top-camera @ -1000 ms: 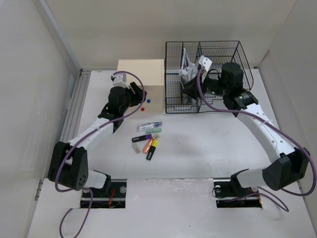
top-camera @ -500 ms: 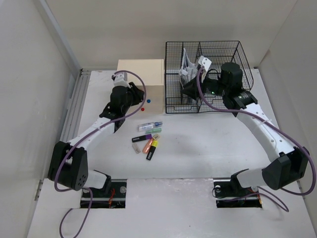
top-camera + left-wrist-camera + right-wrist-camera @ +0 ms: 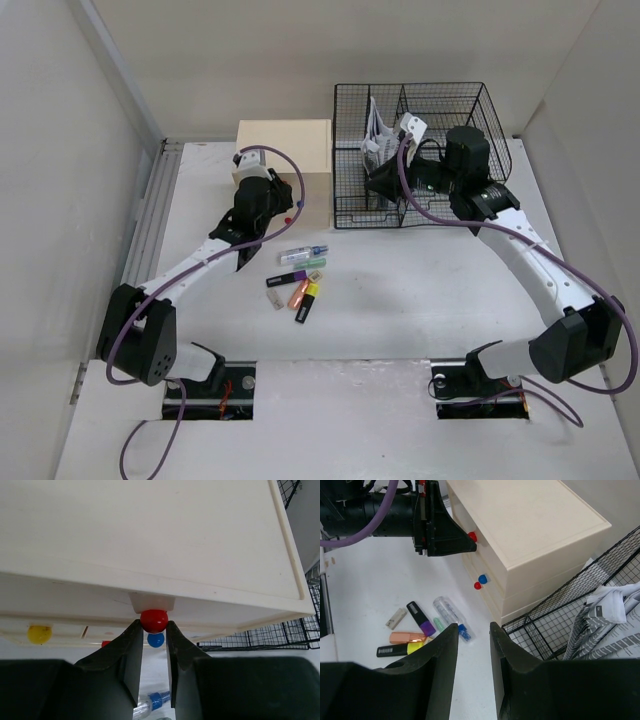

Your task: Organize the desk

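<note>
The white desk [image 3: 420,290] carries a beige drawer box [image 3: 285,150] at the back. My left gripper [image 3: 282,203] is at the box's front. In the left wrist view its fingers [image 3: 134,645] are shut on the red knob [image 3: 153,620] of the top drawer, with a blue knob [image 3: 155,640] just below. My right gripper [image 3: 385,185] hovers at the front of the black wire-mesh organizer [image 3: 440,100]. It is open and empty [image 3: 472,626]. A clear tube with a blue cap [image 3: 303,253] and several highlighters [image 3: 300,292] lie on the desk in front of the box.
Folded papers [image 3: 378,140] stand in the organizer's left compartment. A ridged metal rail [image 3: 150,220] runs along the desk's left side. White walls close in the left, back and right. A small grey piece [image 3: 275,299] lies beside the highlighters.
My left wrist has shifted slightly to the right at the drawer box's front. The right arm has not moved.
</note>
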{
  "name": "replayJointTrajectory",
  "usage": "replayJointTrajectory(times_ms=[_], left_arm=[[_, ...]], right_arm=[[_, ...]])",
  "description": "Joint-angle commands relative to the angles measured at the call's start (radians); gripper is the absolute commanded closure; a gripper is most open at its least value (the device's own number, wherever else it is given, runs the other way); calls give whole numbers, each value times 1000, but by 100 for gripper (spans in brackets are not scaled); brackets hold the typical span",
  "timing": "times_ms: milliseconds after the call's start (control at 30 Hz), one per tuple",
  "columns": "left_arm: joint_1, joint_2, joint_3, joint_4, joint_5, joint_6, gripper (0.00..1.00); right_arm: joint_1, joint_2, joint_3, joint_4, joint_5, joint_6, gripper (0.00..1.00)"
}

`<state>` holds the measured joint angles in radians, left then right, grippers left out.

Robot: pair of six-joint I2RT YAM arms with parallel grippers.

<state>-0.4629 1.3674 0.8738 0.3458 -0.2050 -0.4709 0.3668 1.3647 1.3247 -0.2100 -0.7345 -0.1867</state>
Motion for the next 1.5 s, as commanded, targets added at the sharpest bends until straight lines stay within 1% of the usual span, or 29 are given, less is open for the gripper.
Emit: replayJointTrajectory(times_ms=[0, 233, 300, 500, 567, 700, 733, 800, 833, 867, 933, 967, 1000, 1033, 1067, 1100, 1133, 1167, 1200, 1233, 1267, 1300, 1333, 1367, 1400, 1433, 1467], left_arm=[[-8, -42, -2, -1, -28, 15, 99], [-17, -42, 7, -11, -28, 5, 100], [-26, -77, -22, -24, -28, -6, 100], [-129, -204, -192, -2, -60, -83, 100], [-170, -246, -219, -2, -86, -92, 100], [-204, -271, -239, -34, -120, -115, 99], [-204, -281, -239, -47, -120, -115, 87], [-204, -292, -239, -63, -120, -115, 55], [-204, -292, -230, -73, -120, -115, 42], [-215, -310, -229, -94, -120, -115, 27], [-236, -362, -229, -117, -129, -135, 24], [-249, -387, -229, -131, -129, -135, 24], [-263, -446, -229, -160, -138, -147, 24], [-290, -482, -229, -178, -157, -159, 24], [-304, -519, -229, -198, -169, -160, 29], [-316, -556, -229, -215, -184, -160, 36], [-325, -633, -229, -264, -229, -169, 68], [-326, -672, -229, -295, -259, -179, 84], [-326, -707, -216, -329, -292, -179, 96], [-326, -773, -202, -390, -368, -192, 100], [-326, -804, -202, -416, -401, -192, 100], [-326, -833, -190, -438, -422, -202, 100], [-326, -861, -190, -473, -460, -202, 97], [-326, -907, -181, -484, -470, -202, 90], [-326, -927, -180, -494, -470, -202, 86], [-326, -944, -180, -495, -470, -202, 82], [-326, -971, -180, -519, -470, -202, 76]], right_arm=[[-2, -21, -9, 26, -26, 7, 63], [-2, -21, -18, 26, -26, 7, 63], [-2, -21, -18, 26, -26, 7, 63], [-2, -21, -28, 35, -49, 7, 63], [-2, -12, -28, 35, -58, 7, 63], [-2, -3, -28, 35, -69, 7, 63], [9, 7, -28, 26, -69, -3, 58], [23, 19, -15, -8, -84, -49, 50], [38, 28, -3, -67, -95, -87, 46], [38, 45, 22, -96, -95, -156, 39], [70, 63, 42, -173, -106, -223, 34], [83, 63, 51, -198, -97, -297, 32], [96, 76, 62, -224, -86, -342, 29], [131, 86, 62, -251, -51, -390, 26], [158, 86, 62, -296, -24, -434, 26], [185, 96, 62, -314, 3, -527, 26], [242, 96, 47, -315, 47, -569, 29], [273, 96, 30, -315, 72, -607, 32], [306, 96, -16, -306, 95, -673, 35], [337, 108, -40, -292, 112, -706, 41], [398, 125, -62, -278, 153, -732, 44], [431, 141, -76, -267, 176, -758, 48], [458, 186, -85, -267, 196, -810, 52], [486, 213, -85, -267, 237, -824, 54], [530, 240, -85, -282, 254, -839, 56], [547, 267, -59, -282, 268, -873, 57], [561, 321, -50, -282, 303, -873, 59]])
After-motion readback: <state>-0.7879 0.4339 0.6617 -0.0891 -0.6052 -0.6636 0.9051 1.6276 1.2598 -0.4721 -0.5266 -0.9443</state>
